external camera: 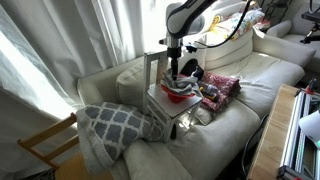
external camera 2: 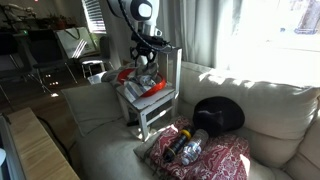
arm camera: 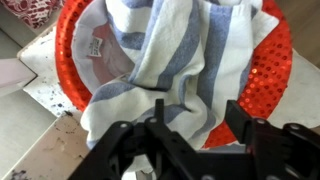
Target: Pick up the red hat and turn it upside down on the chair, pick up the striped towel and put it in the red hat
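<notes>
Wrist view puts my gripper at the bottom edge of the picture, its two dark fingers standing apart with a clear gap between them, clamped on nothing that I can see. Directly under that gap lies the towel, blue and white stripes, bunched in folds inside the hat, whose sequined red rim curves round it on the upper left and the right. The towel spills toward the near side of the hat and hides the rim there; whether the fingertips touch the cloth I cannot tell. The hat sits crown down on the chair, and a bare white strip of the seat shows along its left edge. In both exterior views I see the gripper hanging straight above the hat, close over the towel, with the hat taking up most of the seat from edge to edge. The chair itself stands on a sofa.
</notes>
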`<state>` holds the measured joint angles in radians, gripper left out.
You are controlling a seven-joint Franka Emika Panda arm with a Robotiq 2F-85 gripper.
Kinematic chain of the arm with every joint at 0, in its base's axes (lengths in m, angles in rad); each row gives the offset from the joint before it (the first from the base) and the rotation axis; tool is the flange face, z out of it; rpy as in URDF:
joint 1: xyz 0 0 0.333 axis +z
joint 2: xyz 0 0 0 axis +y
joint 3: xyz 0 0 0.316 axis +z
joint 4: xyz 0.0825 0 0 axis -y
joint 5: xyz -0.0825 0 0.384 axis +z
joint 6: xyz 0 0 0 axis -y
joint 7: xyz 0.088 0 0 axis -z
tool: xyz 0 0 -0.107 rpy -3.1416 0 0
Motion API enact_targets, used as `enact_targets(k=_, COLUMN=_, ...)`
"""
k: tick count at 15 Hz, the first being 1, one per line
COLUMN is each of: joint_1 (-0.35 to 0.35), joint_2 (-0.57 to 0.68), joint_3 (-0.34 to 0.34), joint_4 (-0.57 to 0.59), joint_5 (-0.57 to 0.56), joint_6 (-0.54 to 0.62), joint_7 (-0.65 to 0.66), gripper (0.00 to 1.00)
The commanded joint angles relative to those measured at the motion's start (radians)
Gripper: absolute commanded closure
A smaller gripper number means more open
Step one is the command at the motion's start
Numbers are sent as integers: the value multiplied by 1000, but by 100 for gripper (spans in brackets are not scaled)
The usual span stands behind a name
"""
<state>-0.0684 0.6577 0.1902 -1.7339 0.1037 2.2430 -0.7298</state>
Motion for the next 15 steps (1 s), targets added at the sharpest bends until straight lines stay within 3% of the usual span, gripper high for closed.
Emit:
enact_targets(k=1, joint_1=-7, joint_2=-67, joint_3=-21, joint_4=14, joint_5=-50, joint_6=-136, joint_7=-27, gripper=3)
enact_targets(k=7, joint_1=-57, joint_2=-197, joint_3=-64, joint_4=54, joint_5=-41, joint_6=-293, joint_7=-119, gripper=0)
enact_targets(k=11, joint_1=-137, joint_2=-306, joint_3=-108, joint_4=98, joint_5=36, joint_6=-415, joint_7=-216, gripper=0)
enact_targets(k=15, joint_1=-199, joint_2=-401, joint_3=-180, joint_4=154, joint_5=146, joint_6=-462, joint_7=-243, gripper=0)
